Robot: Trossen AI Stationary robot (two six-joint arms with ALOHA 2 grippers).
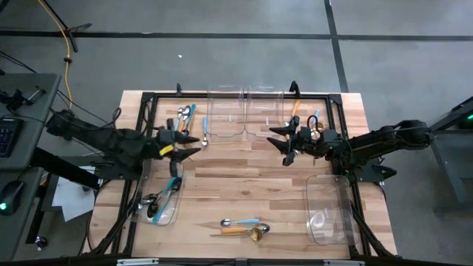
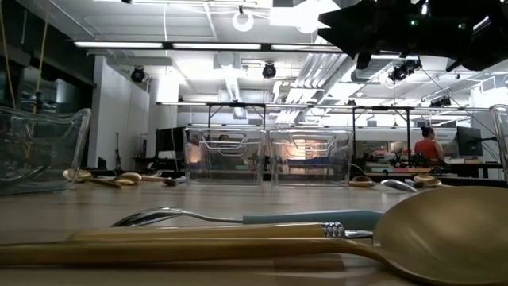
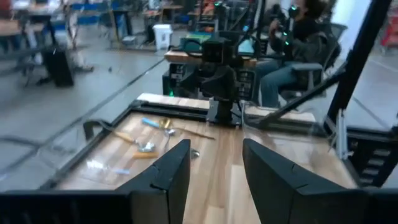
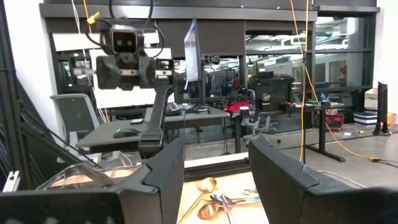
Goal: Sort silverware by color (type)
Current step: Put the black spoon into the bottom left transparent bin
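Wood-plank table (image 1: 244, 188) with black frame along its edges. Two clear bins (image 1: 245, 111) side by side, touching, at the far edge centre. Third bin (image 1: 329, 209) at near right; inside it only a faint shape, can't tell what. Fourth bin (image 1: 159, 199) near left, holding dark-headed spoons with blue handles (image 1: 164, 196). Loose on the wood: cluster of blue-handled utensils (image 1: 186, 122) far left, just beside the left centre bin; orange-handled and gold pieces (image 1: 307, 122) far right; near front centre, a blue-handled spoon (image 1: 240, 222) just beside a gold spoon (image 1: 244, 232).
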